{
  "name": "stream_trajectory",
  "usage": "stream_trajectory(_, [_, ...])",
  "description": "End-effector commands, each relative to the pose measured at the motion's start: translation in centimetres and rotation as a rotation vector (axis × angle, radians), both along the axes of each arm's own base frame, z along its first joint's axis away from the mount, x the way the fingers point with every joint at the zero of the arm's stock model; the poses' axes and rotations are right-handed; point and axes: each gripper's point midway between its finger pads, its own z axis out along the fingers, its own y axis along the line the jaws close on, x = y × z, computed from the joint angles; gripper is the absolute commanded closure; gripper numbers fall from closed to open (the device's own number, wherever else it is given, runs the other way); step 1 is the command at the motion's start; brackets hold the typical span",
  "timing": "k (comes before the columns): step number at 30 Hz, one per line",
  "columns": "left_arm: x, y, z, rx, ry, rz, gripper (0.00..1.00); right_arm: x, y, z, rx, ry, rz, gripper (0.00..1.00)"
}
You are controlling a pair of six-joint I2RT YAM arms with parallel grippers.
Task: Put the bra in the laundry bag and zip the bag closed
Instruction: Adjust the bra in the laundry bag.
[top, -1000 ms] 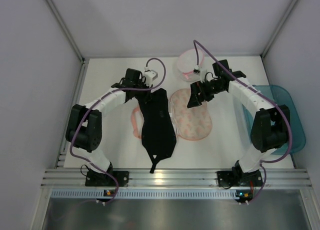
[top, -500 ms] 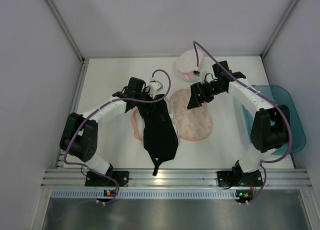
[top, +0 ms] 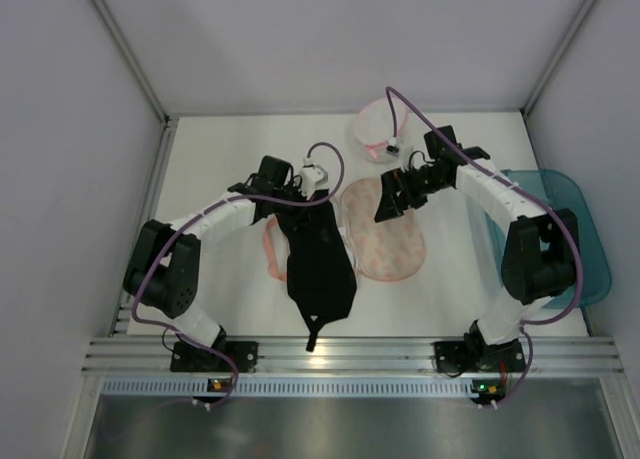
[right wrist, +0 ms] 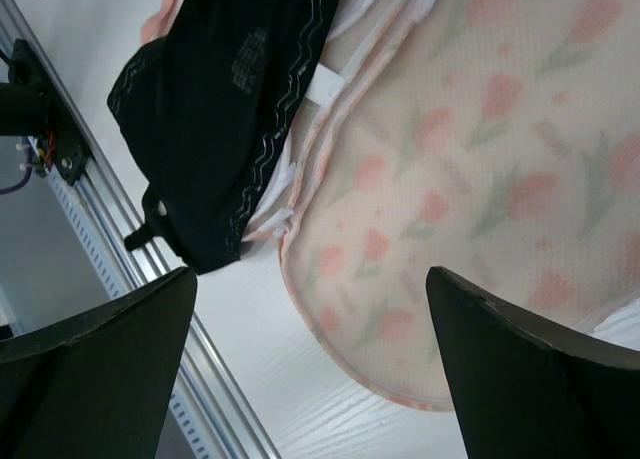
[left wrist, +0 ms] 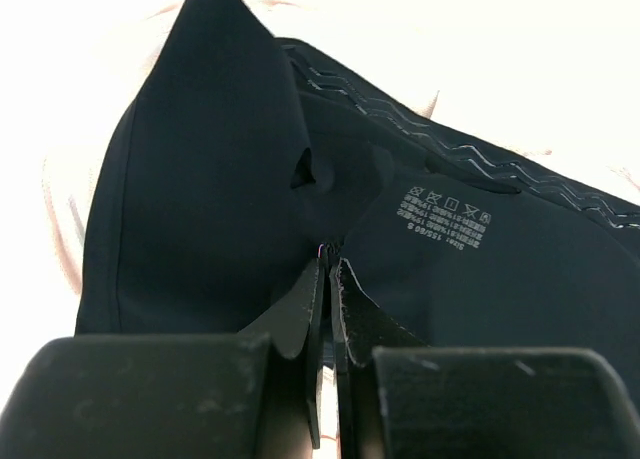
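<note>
The black bra [top: 320, 259] lies lengthwise over the left half of the open laundry bag [top: 385, 234], whose pink trim peeks out on its left. My left gripper [top: 300, 201] sits at the bra's far end. In the left wrist view its jaws [left wrist: 328, 264] are pinched together on a fold of the bra [left wrist: 200, 199], beside the printed care label. My right gripper [top: 392, 197] hovers open over the bag's far right half. In the right wrist view its fingers spread wide, with nothing between them, above the speckled mesh [right wrist: 480, 179] and the bra's edge [right wrist: 220, 109].
A small white pouch with a pink rim [top: 375, 129] lies at the back of the table. A teal plastic tub [top: 590, 249] stands at the right edge. The aluminium rail [top: 340, 354] runs along the near edge.
My left gripper has moved nearer and slightly right with the bra's far end, bunching the bra shorter over the bag. The right arm has barely shifted.
</note>
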Motion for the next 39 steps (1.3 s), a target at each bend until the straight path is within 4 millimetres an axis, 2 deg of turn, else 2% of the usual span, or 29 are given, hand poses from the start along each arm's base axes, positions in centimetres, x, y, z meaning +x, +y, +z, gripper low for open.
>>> stream_trajectory(1, [0.6, -1.5, 1.3, -0.048, -0.055, -0.075, 0.95, -0.4, 0.2, 0.1, 0.026, -0.006, 0.004, 0.01])
stream_trajectory(6, [1.4, -2.9, 2.1, -0.077, -0.084, -0.145, 0.98, 0.2, 0.5, -3.6, 0.011, 0.069, -0.046, 0.03])
stream_trajectory(12, [0.1, -4.7, 3.8, -0.119, -0.146, -0.291, 1.00, 1.7, 0.6, -6.8, -0.027, 0.106, -0.094, 0.23])
stream_trajectory(16, [-0.5, -4.8, 2.9, -0.088, -0.164, -0.338, 1.00, 1.9, 0.8, -8.2, -0.052, 0.120, -0.092, 0.40])
stream_trajectory(20, [-1.8, -4.2, 1.3, -0.055, -0.174, -0.419, 1.00, 2.0, 0.8, -9.1, -0.065, 0.130, -0.096, 0.46])
stream_trajectory(24, [-2.6, -4.6, 1.2, -0.066, -0.194, -0.486, 0.99, 1.6, 1.0, -9.7, -0.077, 0.142, -0.086, 0.52])
stream_trajectory(27, [-2.4, -5.0, 1.3, -0.073, -0.207, -0.509, 0.94, 1.4, 1.4, -9.8, -0.081, 0.140, -0.072, 0.54])
stream_trajectory(30, [-1.9, -5.5, 2.2, -0.065, -0.234, -0.512, 0.81, 1.2, 1.9, -9.5, -0.081, 0.135, -0.055, 0.55])
stream_trajectory(31, [-1.9, -5.5, 3.0, -0.066, -0.254, -0.514, 0.70, 1.3, 1.9, -9.2, -0.075, 0.128, -0.054, 0.55])
stream_trajectory(34, [-2.4, -5.0, 4.7, -0.065, -0.303, -0.512, 0.54, 1.4, 2.1, -8.1, -0.063, 0.103, -0.041, 0.54])
stream_trajectory(35, [-2.9, -4.8, 6.4, -0.076, -0.341, -0.521, 0.48, 1.5, 2.1, -7.4, -0.055, 0.084, -0.038, 0.53])
stream_trajectory(37, [-3.7, -4.4, 7.8, -0.077, -0.347, -0.537, 0.46, 1.4, 2.2, -6.5, -0.038, 0.069, -0.031, 0.52])
stream_trajectory(38, [-3.9, -4.3, 9.5, -0.083, -0.380, -0.539, 0.38, 1.4, 2.1, -5.7, -0.032, 0.048, -0.027, 0.52])
stream_trajectory(39, [-4.8, -3.9, 9.7, -0.079, -0.361, -0.546, 0.36, 1.4, 2.1, -5.2, -0.028, 0.039, -0.026, 0.51])
